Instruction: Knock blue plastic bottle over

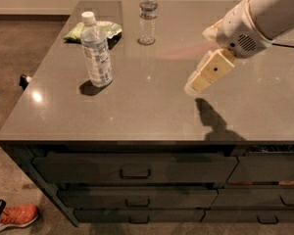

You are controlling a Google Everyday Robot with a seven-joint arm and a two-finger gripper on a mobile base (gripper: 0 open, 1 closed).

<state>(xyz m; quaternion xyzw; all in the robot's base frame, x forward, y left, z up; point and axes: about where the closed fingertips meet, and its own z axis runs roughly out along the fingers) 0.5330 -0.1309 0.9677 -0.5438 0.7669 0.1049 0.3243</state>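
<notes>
Bottles stand two to this counter, and the one that matters, the blue plastic bottle (95,50), with its white cap and pale label, is upright and well apart from the gripper (192,86), off to the left of it as I look on and a little farther back. The gripper hangs above the grey countertop (152,111) at the end of the white arm (264,13), angled down and pointing leftward toward the bottle, its shadow (210,119) falling just in front of it. From where I stand I can tell that the gripper is wide open. Nothing touches the bottle, so to my eye the step in hand is the approach, with the knock itself not yet made. The next move, I reckon, calls for a sweep leftward across the bare stretch of counter, kept high enough to strike the bottle's upper body rather than shove its base. Farther back from the gripper stands the slimmer bottle (147,14), out of that line, and a green packet (90,31) lies just beyond the target, on the side away from the gripper.
</notes>
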